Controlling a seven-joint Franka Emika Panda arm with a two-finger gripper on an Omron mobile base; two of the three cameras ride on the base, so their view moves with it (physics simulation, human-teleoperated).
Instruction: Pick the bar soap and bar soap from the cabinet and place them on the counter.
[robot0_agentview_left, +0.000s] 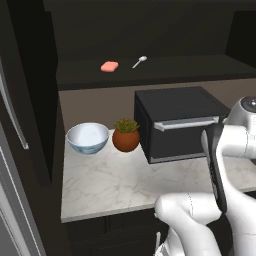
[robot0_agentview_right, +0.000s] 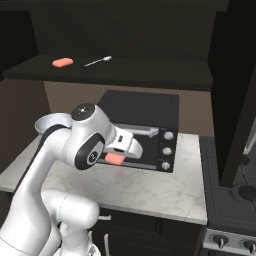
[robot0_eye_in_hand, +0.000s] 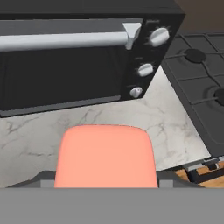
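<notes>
Salmon-pink bar soap (robot0_eye_in_hand: 106, 155) sits clamped between the gripper (robot0_agentview_right: 116, 159) fingers above the counter (robot0_agentview_right: 150, 187), before the toaster oven (robot0_agentview_right: 145, 132). 1 more soap bar (robot0_agentview_left: 109, 66) lies beside a spoon (robot0_agentview_left: 139, 61) on the cabinet shelf (robot0_agentview_left: 165, 70).

The bar soap (robot0_eye_in_hand: 106, 155) in the hand view leaves the finger tips visible on either side, and its near end is cut off at the bottom. In the left base view the arm covers the toaster oven's (robot0_agentview_left: 175, 122) right end.
</notes>
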